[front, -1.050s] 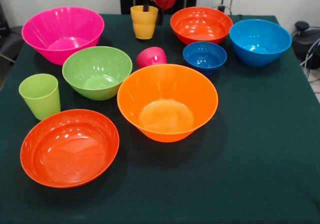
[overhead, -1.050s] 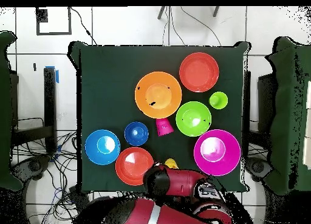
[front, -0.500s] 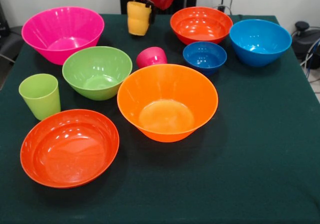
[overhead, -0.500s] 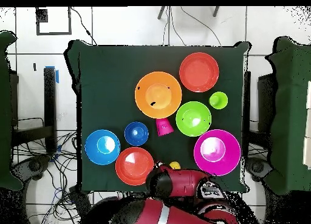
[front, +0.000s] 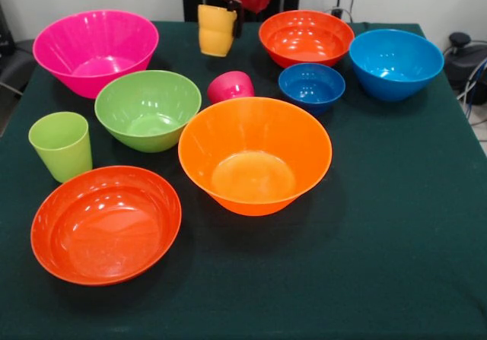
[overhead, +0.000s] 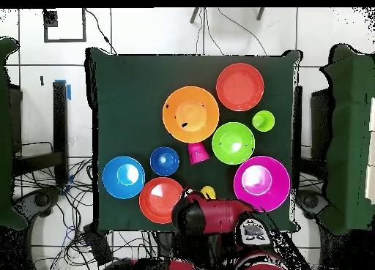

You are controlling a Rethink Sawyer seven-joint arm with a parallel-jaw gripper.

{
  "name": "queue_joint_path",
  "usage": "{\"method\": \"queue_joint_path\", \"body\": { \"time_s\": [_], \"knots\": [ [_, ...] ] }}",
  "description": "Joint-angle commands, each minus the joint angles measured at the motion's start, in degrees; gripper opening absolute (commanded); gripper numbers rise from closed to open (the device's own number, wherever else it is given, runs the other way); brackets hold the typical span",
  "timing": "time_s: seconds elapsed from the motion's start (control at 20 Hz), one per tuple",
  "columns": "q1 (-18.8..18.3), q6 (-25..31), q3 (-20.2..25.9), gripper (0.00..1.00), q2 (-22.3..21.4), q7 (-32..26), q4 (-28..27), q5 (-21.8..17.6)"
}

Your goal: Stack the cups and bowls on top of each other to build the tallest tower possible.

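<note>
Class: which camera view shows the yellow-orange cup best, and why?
The front view: the yellow-orange cup shows its whole side, tilted, beside the tool. In the overhead view only a small yellow sliver shows at the arm's edge.

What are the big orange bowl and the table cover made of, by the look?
Big orange bowl: likely thin moulded plastic, glossy; bright highlights on the inner wall, light glows through it.
Table cover: looks like dark green cloth, matte; no glare, soft shadows under the bowls.
</note>
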Motion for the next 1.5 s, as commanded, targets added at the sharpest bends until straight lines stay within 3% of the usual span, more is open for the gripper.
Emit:
{"method": "queue_joint_path", "body": {
  "time_s": [0.05, 0.3, 0.5, 0.7, 0.9, 1.15, 1.5],
  "knots": [
    [1.49, 13.24, 9.57, 0.00, -6.58, -4.89, -4.40, 1.64],
    [-1.21, 19.63, 14.42, 0.00, -7.31, -7.87, -4.61, 2.02],
    [-6.11, 27.31, 21.09, 0.00, -6.89, -11.60, -4.58, 4.15],
    [-8.71, 31.33, 25.13, 0.00, -6.49, -12.76, -4.92, 5.37],
    [-8.79, 31.70, 26.65, 0.00, -5.66, -11.32, -6.02, 4.26],
    [-5.52, 31.32, 25.41, 0.00, -7.51, -7.39, -7.56, 1.66],
    [-5.81, 38.58, 28.78, 0.00, -6.89, -9.65, -10.38, 4.52]
  ]
}}
